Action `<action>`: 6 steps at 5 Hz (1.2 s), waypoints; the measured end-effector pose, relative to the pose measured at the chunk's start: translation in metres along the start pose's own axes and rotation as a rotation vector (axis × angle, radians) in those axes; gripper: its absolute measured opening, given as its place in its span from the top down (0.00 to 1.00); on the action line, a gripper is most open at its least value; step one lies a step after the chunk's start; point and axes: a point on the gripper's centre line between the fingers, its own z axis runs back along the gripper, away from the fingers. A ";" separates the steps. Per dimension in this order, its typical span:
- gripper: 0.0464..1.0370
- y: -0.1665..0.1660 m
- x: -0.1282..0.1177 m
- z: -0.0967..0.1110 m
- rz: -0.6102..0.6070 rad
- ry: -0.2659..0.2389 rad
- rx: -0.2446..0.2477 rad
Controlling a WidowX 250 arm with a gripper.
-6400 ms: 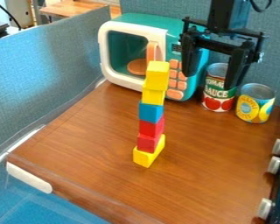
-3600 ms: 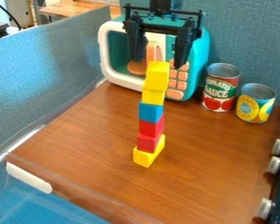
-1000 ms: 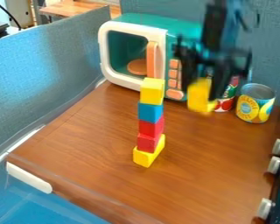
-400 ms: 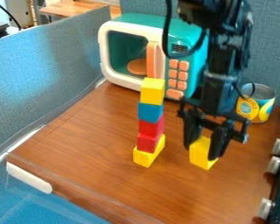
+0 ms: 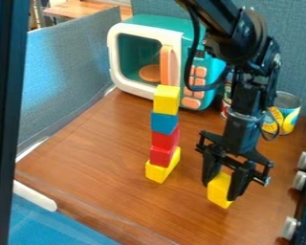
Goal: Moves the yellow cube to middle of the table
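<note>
Low over the right half of the wooden table [image 5: 111,158], my gripper [image 5: 223,190] is shut on a yellow cube [image 5: 219,190]. The cube is at or close to the tabletop; whether it touches I cannot tell. To its left stands a stack: a yellow cube [image 5: 166,100] on top, below it a blue cube [image 5: 164,123], two red cubes [image 5: 165,139], and a yellow block [image 5: 158,172] at the base.
A teal and white toy microwave [image 5: 143,61] stands at the back. Right of it are a yellow can [image 5: 287,111] and a second can partly behind the arm. Knobs [image 5: 289,228] line the right edge, and a dark post [image 5: 7,119] crosses the left side.
The gripper took the top yellow cube off the stack, carried it right and lowered it toward the table. Lately it has come slightly nearer the front. The dark post has appeared at the left.
</note>
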 end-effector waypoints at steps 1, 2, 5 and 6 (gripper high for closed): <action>0.40 -0.001 0.001 -0.002 0.012 -0.001 0.002; 0.13 -0.002 0.000 -0.001 0.016 0.004 -0.008; 0.04 -0.005 -0.014 0.107 0.023 -0.236 0.005; 0.04 -0.007 -0.026 0.137 -0.004 -0.287 -0.026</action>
